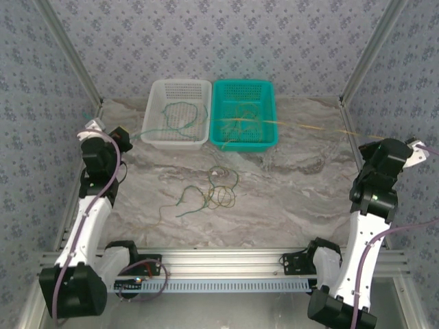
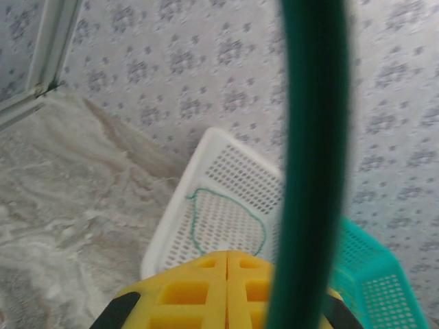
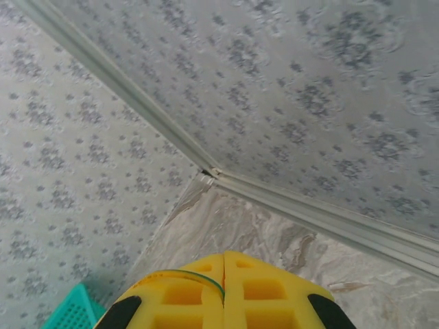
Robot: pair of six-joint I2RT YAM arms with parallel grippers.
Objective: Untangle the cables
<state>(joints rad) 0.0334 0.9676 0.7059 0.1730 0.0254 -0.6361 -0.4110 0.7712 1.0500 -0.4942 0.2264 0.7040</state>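
Looking down from above, you see a loose tangle of cables [image 1: 218, 190] on the table [image 1: 309, 199], in front of two baskets. One green cable [image 1: 180, 113] curls in the white basket [image 1: 159, 92], and tan cables [image 1: 241, 116] lie in the teal basket [image 1: 264, 89]. Your wrist cameras add the fingers. The left gripper [image 2: 227, 255] is pressed together, and a green strand [image 2: 312, 137] crosses it close to the lens; you cannot tell whether it is pinched. The right gripper [image 3: 223, 257] pinches a thin strand [image 3: 185, 274] at its seam.

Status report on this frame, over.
Jaws shut: left gripper on green cable, right gripper on yellow cable. Loose tangle on table, unobstructed.
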